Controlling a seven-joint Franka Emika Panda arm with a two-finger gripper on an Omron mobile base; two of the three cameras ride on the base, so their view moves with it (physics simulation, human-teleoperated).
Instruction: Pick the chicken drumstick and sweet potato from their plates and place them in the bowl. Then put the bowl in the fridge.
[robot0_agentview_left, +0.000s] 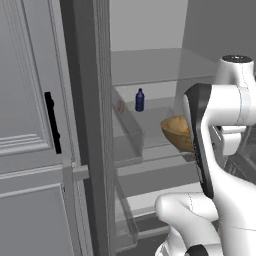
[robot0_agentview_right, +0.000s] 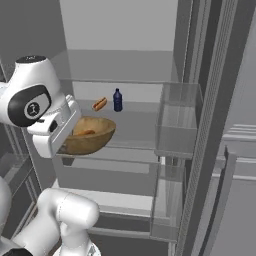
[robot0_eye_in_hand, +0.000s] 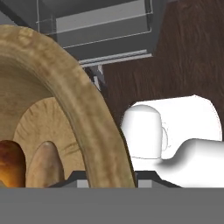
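Inside the open fridge (robot0_agentview_right: 125, 45), level with a clear glass shelf, the wooden bowl (robot0_agentview_right: 92, 135) hangs in the air, carried by the gripper (robot0_agentview_right: 62, 145), whose jaws are drawn narrow and clamped on the bowl's thick rim at the side nearest the arm. From the hand view the rim (robot0_eye_in_hand: 83, 109) sweeps up between the fingers, and the bowl's hollow lies to its left, holding an orange-brown lump (robot0_eye_in_hand: 9, 164) and a paler tapered piece (robot0_eye_in_hand: 43, 164) just beside it; which is the chicken drumstick and which the sweet potato I cannot tell. From the right base view an orange piece (robot0_agentview_right: 84, 132) shows in the bowl. Farther back on the shelf stand a dark blue bottle (robot0_agentview_right: 117, 100) and, just beside it, a hot dog (robot0_agentview_right: 100, 104). A clear door bin (robot0_agentview_right: 177, 120) hangs to the right.
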